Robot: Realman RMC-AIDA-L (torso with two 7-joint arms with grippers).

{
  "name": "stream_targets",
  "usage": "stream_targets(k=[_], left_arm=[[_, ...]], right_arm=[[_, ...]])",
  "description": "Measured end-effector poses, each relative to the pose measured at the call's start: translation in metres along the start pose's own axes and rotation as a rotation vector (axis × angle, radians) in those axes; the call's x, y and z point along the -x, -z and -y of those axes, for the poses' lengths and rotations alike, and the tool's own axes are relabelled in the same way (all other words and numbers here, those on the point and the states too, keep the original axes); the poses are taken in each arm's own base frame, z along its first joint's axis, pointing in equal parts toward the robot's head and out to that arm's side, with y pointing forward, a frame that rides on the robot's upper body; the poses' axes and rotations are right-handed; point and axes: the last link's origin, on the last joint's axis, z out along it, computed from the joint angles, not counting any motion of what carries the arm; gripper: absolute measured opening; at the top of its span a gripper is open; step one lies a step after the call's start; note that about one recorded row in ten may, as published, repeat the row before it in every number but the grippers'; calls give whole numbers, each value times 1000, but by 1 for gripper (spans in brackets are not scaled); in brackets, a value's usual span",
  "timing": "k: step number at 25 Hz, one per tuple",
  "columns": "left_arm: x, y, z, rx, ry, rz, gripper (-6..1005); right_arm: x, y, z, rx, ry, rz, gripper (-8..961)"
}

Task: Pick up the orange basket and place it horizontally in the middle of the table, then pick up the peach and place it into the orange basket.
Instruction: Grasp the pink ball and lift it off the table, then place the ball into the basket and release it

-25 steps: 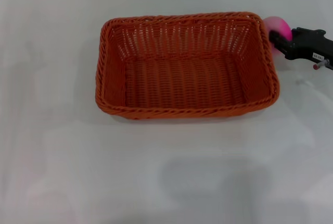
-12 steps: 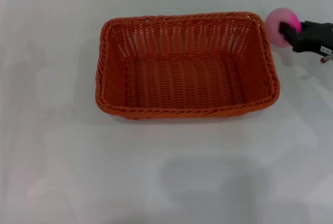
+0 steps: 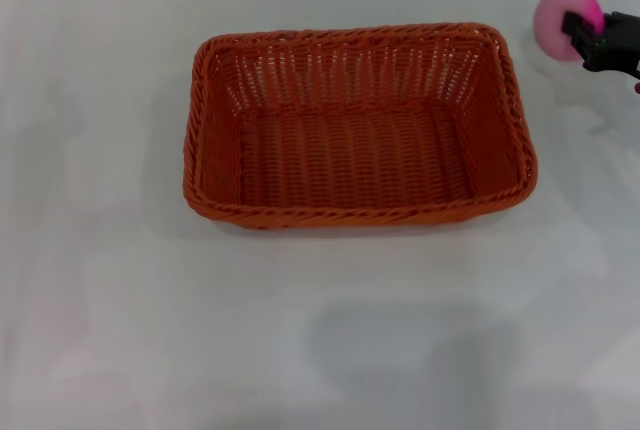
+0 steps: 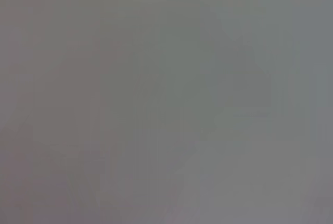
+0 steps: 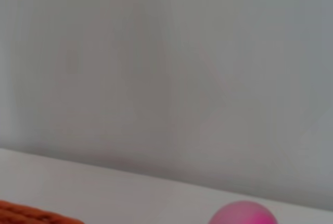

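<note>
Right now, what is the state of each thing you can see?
basket: upright on the table, open side up, nothing inside.
peach: outside the basket, off its far right corner, held.
right gripper: jaws shut on the peach.
left gripper: not in view.

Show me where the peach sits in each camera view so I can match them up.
Head view: the peach is at the far right, beyond the orange basket, with the right gripper on it.
Left wrist view: not in it.
Right wrist view: the peach peeks in at the bottom edge.
Shared landmark: the orange basket's rim, also in the right wrist view.
</note>
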Motion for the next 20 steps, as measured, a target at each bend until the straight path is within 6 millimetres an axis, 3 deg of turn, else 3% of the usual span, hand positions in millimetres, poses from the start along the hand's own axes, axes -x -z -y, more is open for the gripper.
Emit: stream_targets(k=[20], left_arm=[[4, 5, 2, 6, 11, -4, 627]], right_arm=[[6, 12, -13, 112, -9, 79, 173]])
